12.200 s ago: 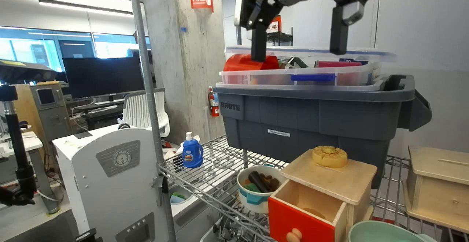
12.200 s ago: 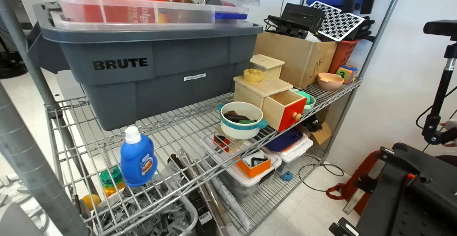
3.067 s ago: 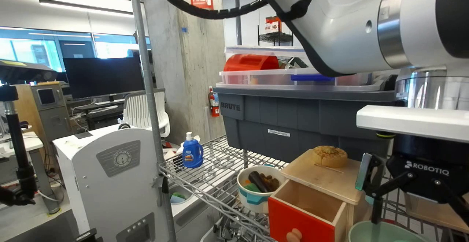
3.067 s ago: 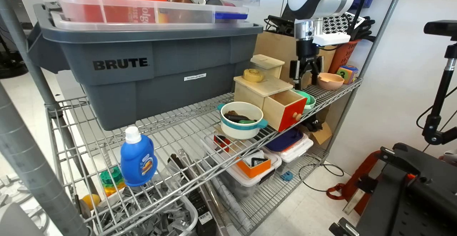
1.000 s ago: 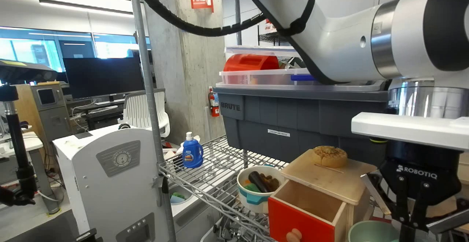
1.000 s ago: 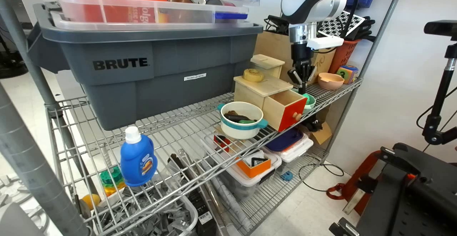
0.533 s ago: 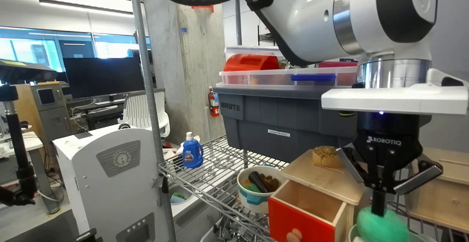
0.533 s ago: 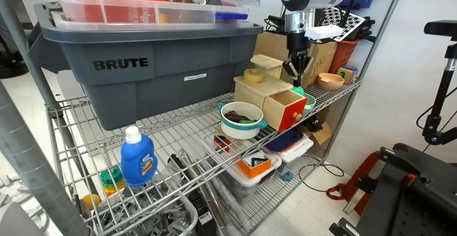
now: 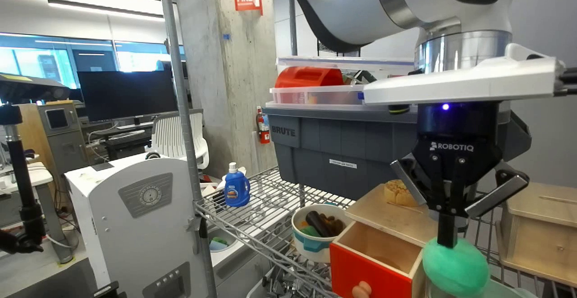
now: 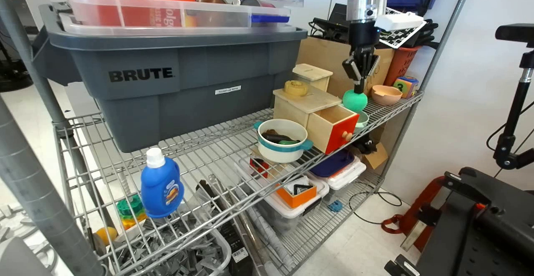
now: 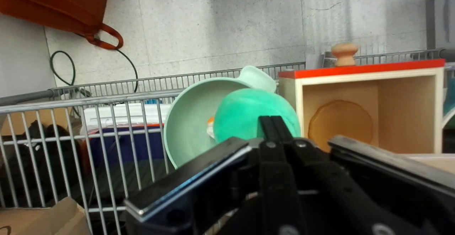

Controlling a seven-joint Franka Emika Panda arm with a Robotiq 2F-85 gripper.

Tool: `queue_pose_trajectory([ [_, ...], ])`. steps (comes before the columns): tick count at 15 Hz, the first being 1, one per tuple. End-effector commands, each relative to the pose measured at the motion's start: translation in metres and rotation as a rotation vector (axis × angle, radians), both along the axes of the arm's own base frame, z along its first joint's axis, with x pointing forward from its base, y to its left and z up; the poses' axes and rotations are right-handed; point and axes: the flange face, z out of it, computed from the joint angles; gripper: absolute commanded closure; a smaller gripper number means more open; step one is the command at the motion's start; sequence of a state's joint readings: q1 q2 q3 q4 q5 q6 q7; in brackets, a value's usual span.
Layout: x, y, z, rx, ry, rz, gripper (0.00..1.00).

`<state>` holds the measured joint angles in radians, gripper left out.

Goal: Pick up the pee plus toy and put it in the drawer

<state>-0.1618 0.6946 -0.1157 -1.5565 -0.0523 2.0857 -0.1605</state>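
Pee plus toy [image 9: 456,268], mint-green plush ball, pinched in the gripper [image 9: 447,244] beside the wooden drawer [image 9: 372,271] in an exterior view. In an exterior view, a pot [image 10: 279,155] near the wire shelf [image 10: 233,140]'s front edge holds dark pieces [image 10: 278,137]. Wrist view: round amber shape [image 11: 341,123] inside the drawer.

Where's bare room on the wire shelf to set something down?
The shelf is bare between the blue bottle and the white pot, in front of the grey tote. Crowded near the drawer: that pot, green bowl, tool holding the plush ball.
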Motion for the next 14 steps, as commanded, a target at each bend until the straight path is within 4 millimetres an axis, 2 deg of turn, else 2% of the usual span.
queue_pose_trajectory([
  [1, -0.028, 0.009, 0.027, -0.014, -0.027, -0.001, 1.00],
  [4, -0.036, 0.011, 0.041, -0.014, -0.034, -0.008, 1.00],
  [7, -0.036, 0.017, 0.055, -0.015, -0.041, -0.011, 1.00],
  [11, -0.018, 0.027, 0.071, -0.015, -0.053, -0.013, 1.00],
  [14, -0.001, 0.044, 0.078, -0.023, -0.063, -0.005, 1.00],
])
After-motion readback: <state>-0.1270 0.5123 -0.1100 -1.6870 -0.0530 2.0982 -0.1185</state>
